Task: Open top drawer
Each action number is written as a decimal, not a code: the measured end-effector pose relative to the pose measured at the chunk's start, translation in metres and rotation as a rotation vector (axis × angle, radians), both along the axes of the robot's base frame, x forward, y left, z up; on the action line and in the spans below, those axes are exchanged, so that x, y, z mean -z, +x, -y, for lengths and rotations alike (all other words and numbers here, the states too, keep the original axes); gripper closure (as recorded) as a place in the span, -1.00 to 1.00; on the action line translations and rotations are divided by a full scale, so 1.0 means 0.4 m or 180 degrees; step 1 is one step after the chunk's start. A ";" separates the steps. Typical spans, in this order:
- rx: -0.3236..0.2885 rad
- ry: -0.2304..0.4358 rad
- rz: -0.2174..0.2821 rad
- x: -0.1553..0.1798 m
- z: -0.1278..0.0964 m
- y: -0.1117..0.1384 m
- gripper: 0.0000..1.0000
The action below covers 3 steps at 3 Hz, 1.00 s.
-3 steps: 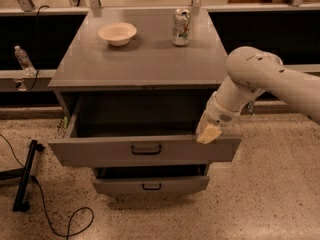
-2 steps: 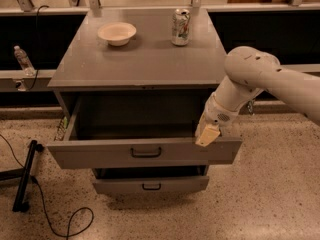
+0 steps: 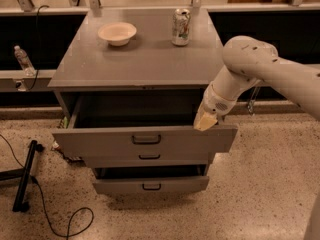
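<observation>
— While the grey cabinet has kept its place, has the top drawer moved since one second ago?
— Yes, a little, and backwards. Its wide front was further out then and it covered the middle drawer front; now this front shows under it. The top drawer is pulled well out of the top of the cabinet, its deep box open to see, so I judge the task nearly done, but this small return is no gain.
— And the arm?
— It comes in from the right. The gripper is at the upper right edge of the top drawer's front, closer to the cabinet than before. If it is open or closed, I cannot tell.
— How many are there of each thing?
— One cabinet and one arm. Three drawer fronts, counting the lowest drawer, which stands a little out. Three black handles, one on each front. On the cabinet top one bowl and one can, well apart. One bottle at the far left
</observation>
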<state>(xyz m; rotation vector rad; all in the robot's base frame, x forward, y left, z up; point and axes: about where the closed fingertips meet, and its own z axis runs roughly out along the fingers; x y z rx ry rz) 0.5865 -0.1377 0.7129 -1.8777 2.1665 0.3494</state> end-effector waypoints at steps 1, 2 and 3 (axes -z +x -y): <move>0.0011 -0.0015 0.0063 -0.022 0.015 0.010 1.00; 0.0014 -0.0017 0.0069 -0.025 0.017 0.011 1.00; 0.0007 0.0013 0.0242 -0.035 0.017 0.007 1.00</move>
